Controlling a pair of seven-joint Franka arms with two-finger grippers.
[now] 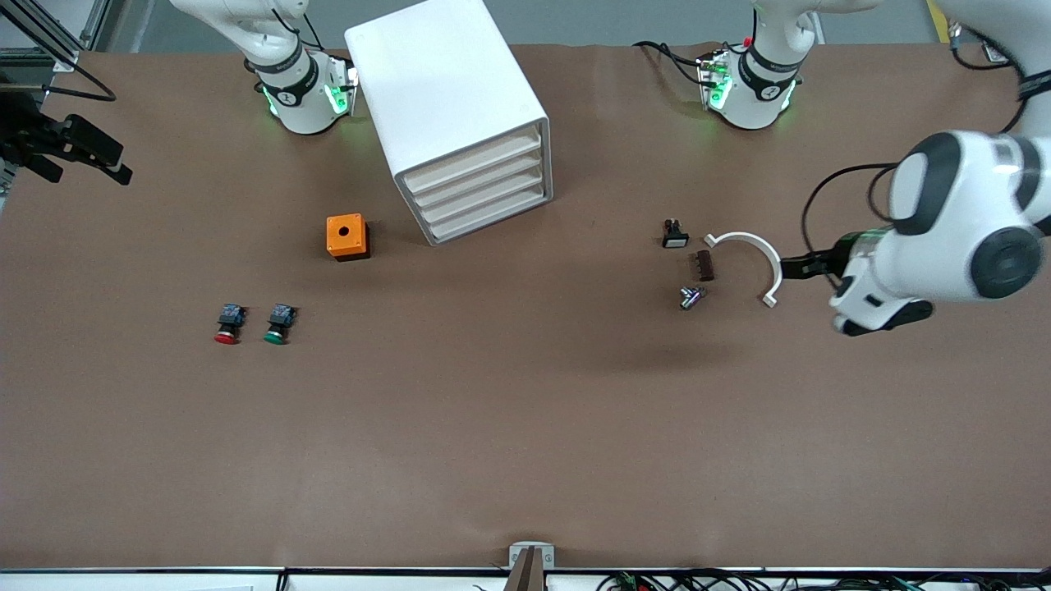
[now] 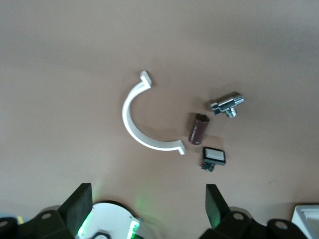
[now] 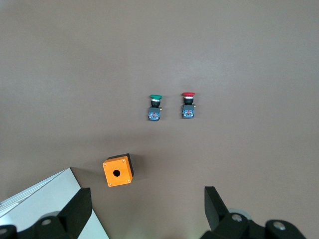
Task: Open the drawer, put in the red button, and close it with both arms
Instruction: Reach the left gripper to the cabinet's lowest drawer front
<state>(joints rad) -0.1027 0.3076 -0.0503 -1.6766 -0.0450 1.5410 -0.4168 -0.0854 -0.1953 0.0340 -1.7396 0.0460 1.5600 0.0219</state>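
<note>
The white cabinet stands between the two arm bases, and all four drawers are shut. The red button lies on the table toward the right arm's end, beside a green-capped one. It also shows in the right wrist view. My right gripper is open and empty, high above the table near the cabinet's corner; it is at the left edge of the front view. My left gripper hangs over the left arm's end of the table, and in the left wrist view it is open and empty.
An orange box with a round hole sits beside the cabinet, farther from the front camera than the buttons. Near the left gripper lie a white curved clamp, a brown cylinder, a chrome fitting and a small black switch.
</note>
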